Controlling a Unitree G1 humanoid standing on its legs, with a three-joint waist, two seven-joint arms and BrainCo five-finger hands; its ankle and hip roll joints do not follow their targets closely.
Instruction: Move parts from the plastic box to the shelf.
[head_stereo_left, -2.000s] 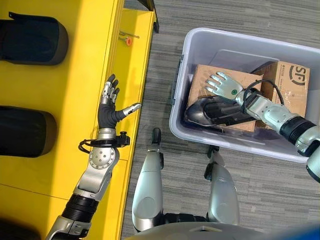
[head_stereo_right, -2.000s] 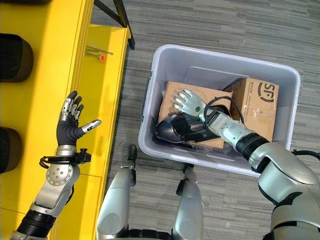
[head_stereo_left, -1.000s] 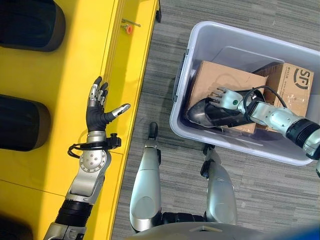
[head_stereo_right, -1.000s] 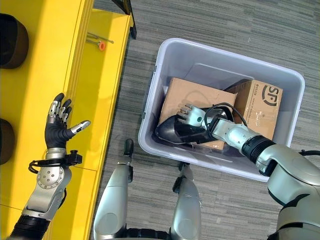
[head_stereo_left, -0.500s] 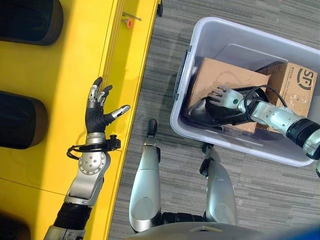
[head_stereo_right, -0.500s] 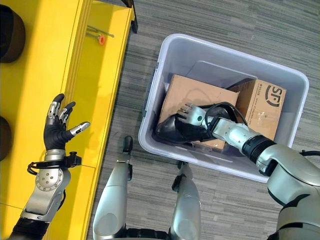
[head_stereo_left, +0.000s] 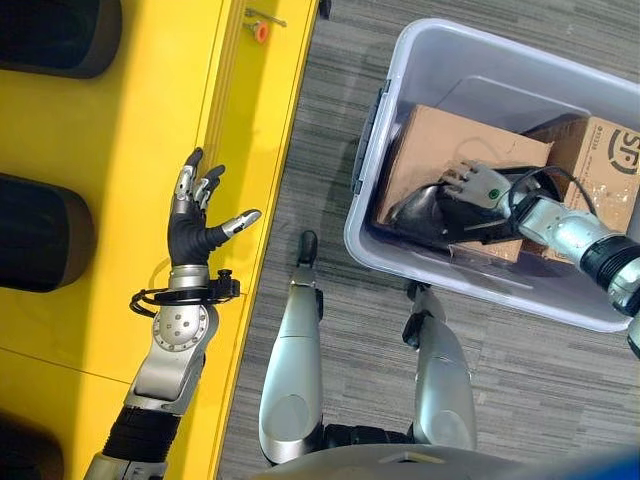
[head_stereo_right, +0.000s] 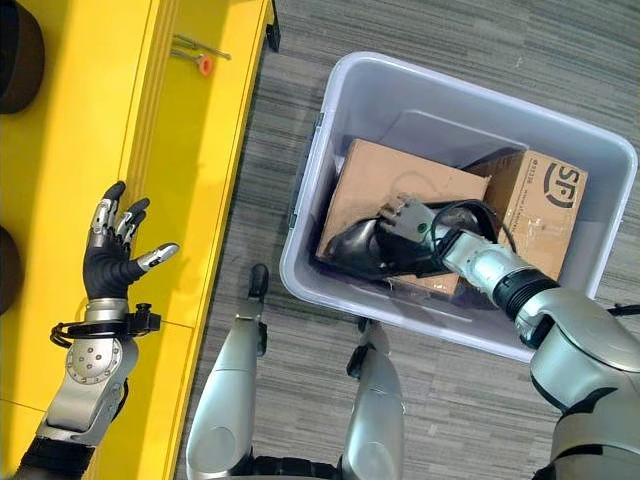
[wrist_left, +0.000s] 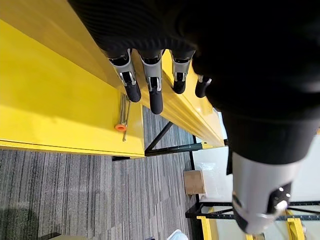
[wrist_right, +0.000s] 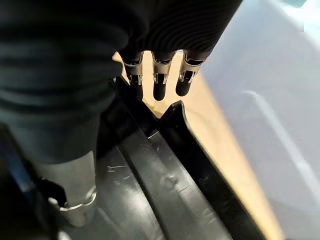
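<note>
So the plastic box (head_stereo_right: 330, 150) holds two cardboard boxes (head_stereo_right: 395, 185) and a black part (head_stereo_right: 365, 250). The right hand (head_stereo_left: 478, 187) is right on that part, fingers spread over it. Left hand (head_stereo_left: 195, 215) is spread above the yellow shelf (head_stereo_left: 120, 150).

Head stereo pair: looks steeply down, mid-range; both eyes share yellow shelf (head_stereo_left: 120, 150) and plastic box (head_stereo_right: 370, 90). L wrist cam: very close, along the fingers (wrist_left: 152, 92), shelf edge past tips. R wrist cam: very close, black part (wrist_right: 165, 185) just beyond its fingers (wrist_right: 160, 82).
</note>
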